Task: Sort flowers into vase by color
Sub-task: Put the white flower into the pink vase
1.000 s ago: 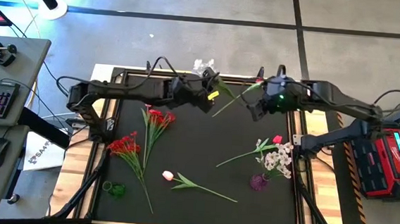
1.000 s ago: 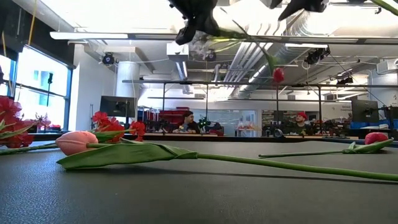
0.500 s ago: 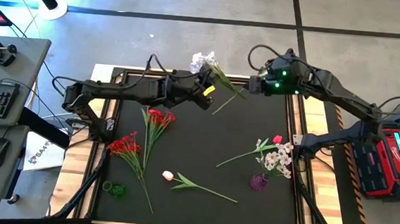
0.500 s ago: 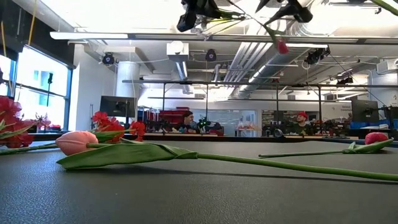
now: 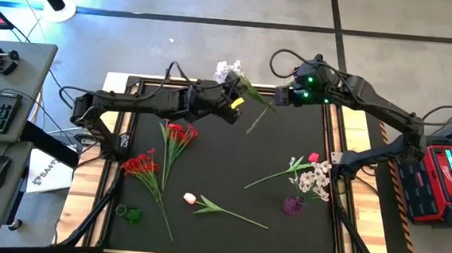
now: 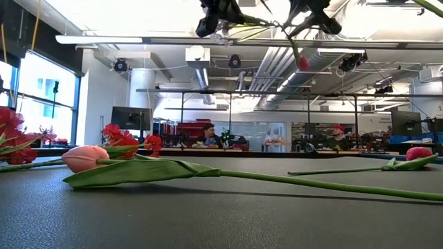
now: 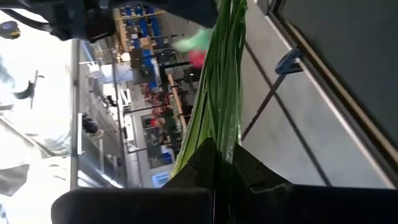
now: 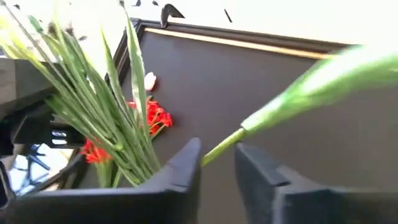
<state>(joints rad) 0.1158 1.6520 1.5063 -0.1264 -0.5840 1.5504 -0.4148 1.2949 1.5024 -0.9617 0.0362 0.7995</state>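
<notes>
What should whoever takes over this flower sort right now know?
Left hand: shut on a white bunch, aloft over the mat's far edge.
Right hand: beside it, still open around a red-budded sprig, also aloft.
Done: white blossoms stand in the purple vase.
Left: both raised flowers, plus the red clusters, pink tulip and rosebud lying on the mat. The green vase looks empty.
</notes>
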